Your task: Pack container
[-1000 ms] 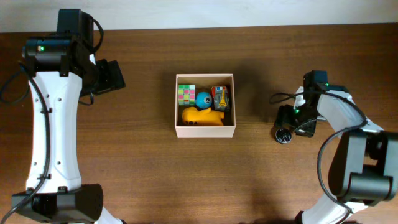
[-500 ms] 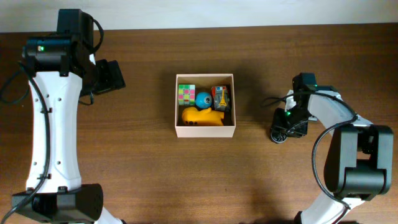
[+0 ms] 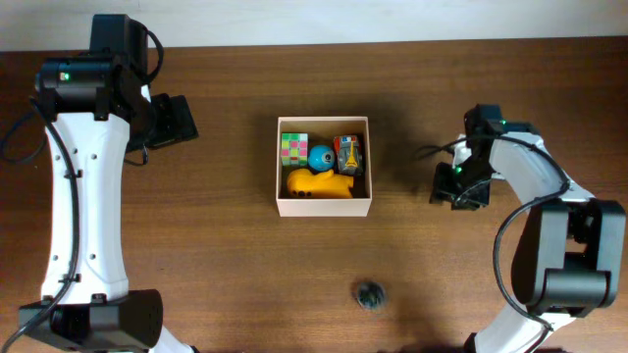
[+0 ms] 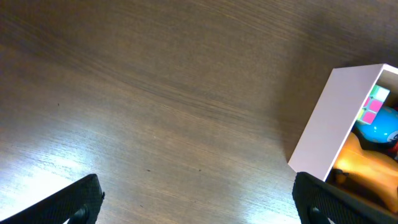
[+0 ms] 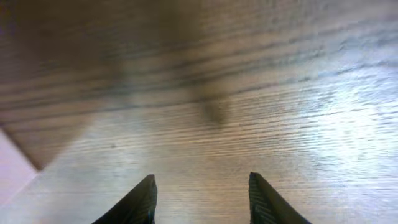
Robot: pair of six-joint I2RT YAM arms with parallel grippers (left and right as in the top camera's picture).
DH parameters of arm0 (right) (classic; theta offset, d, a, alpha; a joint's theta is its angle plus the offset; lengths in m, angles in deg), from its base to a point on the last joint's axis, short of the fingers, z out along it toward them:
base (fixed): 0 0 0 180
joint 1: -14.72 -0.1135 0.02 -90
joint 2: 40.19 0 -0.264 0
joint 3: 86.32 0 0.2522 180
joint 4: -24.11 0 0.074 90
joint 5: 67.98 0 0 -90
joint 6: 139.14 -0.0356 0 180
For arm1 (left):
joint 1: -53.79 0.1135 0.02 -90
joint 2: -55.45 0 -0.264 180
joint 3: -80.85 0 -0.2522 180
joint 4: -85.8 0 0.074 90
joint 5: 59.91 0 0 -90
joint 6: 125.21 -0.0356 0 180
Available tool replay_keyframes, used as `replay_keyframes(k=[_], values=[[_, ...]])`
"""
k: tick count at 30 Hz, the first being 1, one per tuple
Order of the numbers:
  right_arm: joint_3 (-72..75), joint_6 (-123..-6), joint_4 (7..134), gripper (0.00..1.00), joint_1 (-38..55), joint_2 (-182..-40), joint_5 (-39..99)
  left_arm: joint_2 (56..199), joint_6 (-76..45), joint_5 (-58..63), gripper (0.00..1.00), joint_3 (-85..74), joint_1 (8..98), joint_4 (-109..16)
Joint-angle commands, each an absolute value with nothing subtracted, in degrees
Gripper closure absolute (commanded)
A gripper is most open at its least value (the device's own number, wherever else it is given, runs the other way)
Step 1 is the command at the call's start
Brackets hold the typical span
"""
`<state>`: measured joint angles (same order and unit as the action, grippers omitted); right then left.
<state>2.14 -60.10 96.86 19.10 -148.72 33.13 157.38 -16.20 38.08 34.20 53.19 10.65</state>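
The container (image 3: 324, 205), a square white cardboard box, sits mid-table holding a multicoloured puzzle cube (image 3: 293, 149), a blue ball (image 3: 320, 157), a yellow toy (image 3: 319, 183) and a small red-and-grey toy (image 3: 348, 155). Its white wall also shows in the left wrist view (image 4: 326, 124). A small dark round toy (image 3: 369, 294) lies blurred on the table near the front edge. My right gripper (image 3: 449, 188) is open and empty to the right of the box, low over bare wood (image 5: 202, 190). My left gripper (image 3: 183, 120) is open wide and empty, left of the box (image 4: 199, 205).
The wooden table (image 3: 216, 265) spreads all round the box. A pale strip (image 3: 392, 20) runs along the far edge. A corner of the box's white wall shows at the lower left of the right wrist view (image 5: 11, 177).
The small dark round toy has left its spot beside my right gripper and moved away to the front middle of the table. My right gripper shifted slightly. The left arm has not moved.
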Motion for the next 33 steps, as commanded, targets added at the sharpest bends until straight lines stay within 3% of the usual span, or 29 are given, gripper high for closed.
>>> replay_keyframes(k=[1, 7, 17, 28, 33], values=[[4.3, -60.3, 98.1, 0.56, 18.8, -145.9, 33.4, 156.7, -17.1, 38.5, 0.01, 34.7, 53.5, 10.7], [4.3, -58.0, 99.8, 0.51, 17.2, -145.9, 35.5, 156.7, -17.1, 38.5, 0.01, 34.7, 53.5, 10.7], [4.3, -56.3, 105.8, 0.50, 2.4, -144.2, 35.8, 156.7, -17.1, 38.5, 0.01, 34.7, 53.5, 10.7], [3.7, -57.4, 108.8, 0.45, -12.0, -127.0, 32.2, 156.7, -17.1, 38.5, 0.01, 34.7, 53.5, 10.7], [-0.7, -66.1, 105.9, 0.28, -24.5, -124.2, 21.2, 156.7, -17.1, 38.5, 0.01, 34.7, 53.5, 10.7]])
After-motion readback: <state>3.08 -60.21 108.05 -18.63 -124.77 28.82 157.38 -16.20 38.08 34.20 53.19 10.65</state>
